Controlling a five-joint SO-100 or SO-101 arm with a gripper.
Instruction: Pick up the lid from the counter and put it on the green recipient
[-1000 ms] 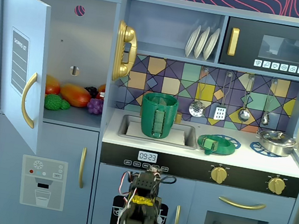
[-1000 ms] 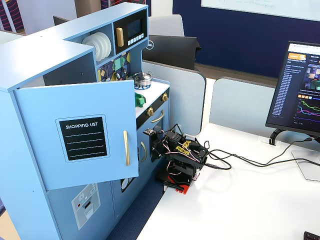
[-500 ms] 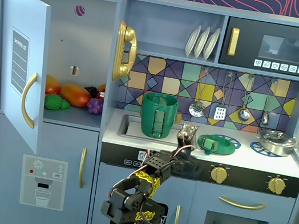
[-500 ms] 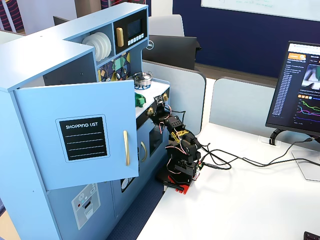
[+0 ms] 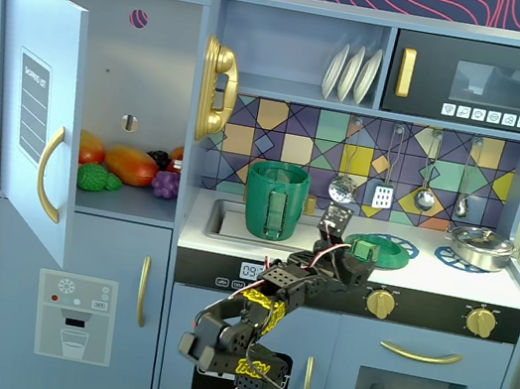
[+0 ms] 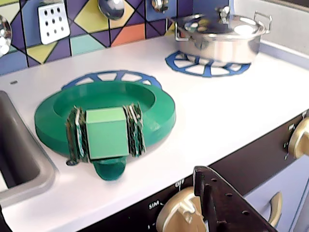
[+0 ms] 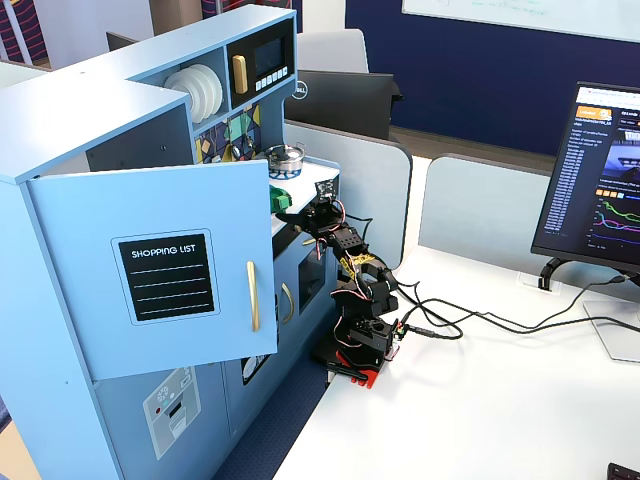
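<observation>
Reaching for lid, not yet gripped.
Gripper [image 5: 357,262] near lid [image 6: 104,113] on counter; jaw state unclear. Next: clamp knob, lift, carry left to pot [image 5: 275,200].

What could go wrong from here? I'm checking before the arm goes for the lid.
The lid lies partly on a blue burner ring near the counter edge; a push could slide it off. Its knob is large, but the fingers may slip. The green pot stands in the sink; a bump could tip it.
</observation>
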